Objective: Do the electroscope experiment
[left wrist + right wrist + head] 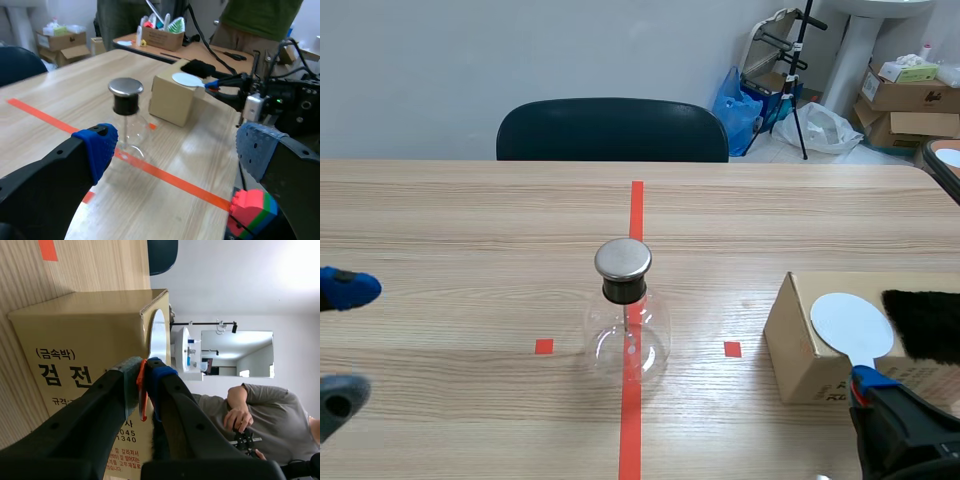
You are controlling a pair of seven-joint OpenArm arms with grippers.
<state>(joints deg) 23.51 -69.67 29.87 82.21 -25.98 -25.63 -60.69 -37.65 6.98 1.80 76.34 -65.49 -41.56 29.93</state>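
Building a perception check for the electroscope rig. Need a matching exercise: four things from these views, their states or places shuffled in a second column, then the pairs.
Things:
1. glass flask
2. white disc
3. black fuzzy cloth
4. left pincer

States or places:
A. open, holding nothing
B. standing on the red tape line
C. lying on the cardboard box, no pincer on it
D. handle clamped in the right pincer

Pairs: 1-B, 2-D, 3-C, 4-A

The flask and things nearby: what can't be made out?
Inside the flask: contents too small, lost in reflections, scene and left wrist views.
The black fur on the box: cut by the scene view's edge.
The white disc's handle: hidden by the right gripper, scene view.
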